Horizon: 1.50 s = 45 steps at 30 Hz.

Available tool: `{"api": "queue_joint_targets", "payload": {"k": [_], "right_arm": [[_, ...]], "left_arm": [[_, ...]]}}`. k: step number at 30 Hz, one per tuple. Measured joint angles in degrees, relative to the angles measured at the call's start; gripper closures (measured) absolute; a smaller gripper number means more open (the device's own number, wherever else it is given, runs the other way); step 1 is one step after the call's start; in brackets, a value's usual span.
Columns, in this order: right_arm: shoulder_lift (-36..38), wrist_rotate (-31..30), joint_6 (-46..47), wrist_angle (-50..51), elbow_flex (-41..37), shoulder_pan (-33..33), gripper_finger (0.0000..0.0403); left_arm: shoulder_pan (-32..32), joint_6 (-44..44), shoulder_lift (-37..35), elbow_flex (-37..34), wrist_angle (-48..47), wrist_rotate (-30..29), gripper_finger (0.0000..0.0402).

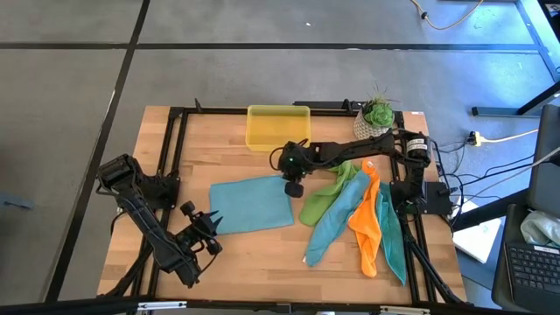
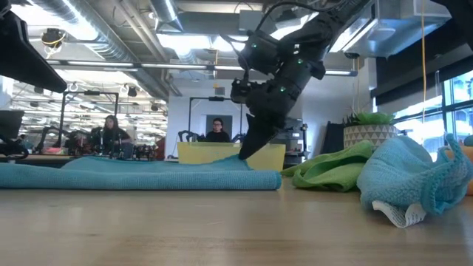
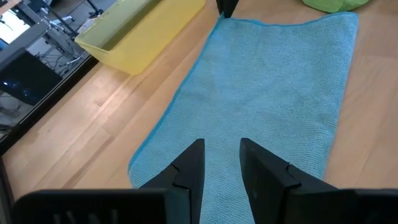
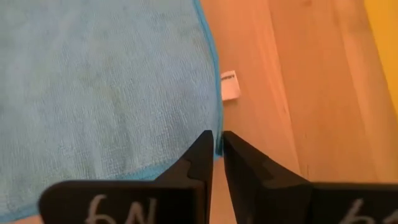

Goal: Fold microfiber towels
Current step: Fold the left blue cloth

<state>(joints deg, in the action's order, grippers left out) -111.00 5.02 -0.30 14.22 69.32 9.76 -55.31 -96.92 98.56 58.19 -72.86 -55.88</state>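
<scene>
A teal towel lies spread flat on the table's middle; it also shows in the left wrist view and the low view. My right gripper is shut on its far right corner. My left gripper is open over the towel's near left part, its fingers apart well above the cloth; they do not touch it. A lime green towel, a teal towel, an orange towel and another teal towel lie bunched in a pile at the right. My right gripper pinches the teal towel's far right corner between its two fingertips, on the hemmed edge just past a white tag. The fingers slant down from above. The corner stays low at the table and the rest of the towel lies flat.
A yellow tray stands at the far edge behind the towel. A potted plant stands at the far right. Bare wood lies near the front edge. People show in the room beyond.
</scene>
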Motion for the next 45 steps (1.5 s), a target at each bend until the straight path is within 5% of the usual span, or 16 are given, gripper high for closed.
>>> {"api": "queue_joint_targets", "payload": {"k": [6,14,25,30,36,45], "right_arm": [[0.0,0.0,-1.3,-0.4,0.0,0.3,0.0352],[0.0,0.0,-1.4,1.4,0.0,0.2,0.0393],[-1.0,-1.0,-1.6,-6.1,-0.6,0.7,0.0219],[-4.5,-0.7,1.5,-5.6,-1.4,0.8,0.0185],[-4.5,-2.1,1.4,-6.2,-1.3,0.5,0.0226],[-3.7,-2.8,-0.7,-4.2,-0.9,0.4,0.0386]], "left_arm": [[0.0,0.0,0.0,0.0,0.1,0.0,0.0308],[-0.3,0.0,0.0,0.0,0.5,0.0,0.0308],[-1.3,0.0,0.0,0.0,0.6,0.1,0.0308],[-1.3,0.0,0.0,0.0,0.7,-0.1,0.0308],[-1.2,0.0,0.0,0.0,0.4,-1.1,0.0308],[-1.2,0.0,0.0,0.0,0.3,-1.7,0.0308]]}}
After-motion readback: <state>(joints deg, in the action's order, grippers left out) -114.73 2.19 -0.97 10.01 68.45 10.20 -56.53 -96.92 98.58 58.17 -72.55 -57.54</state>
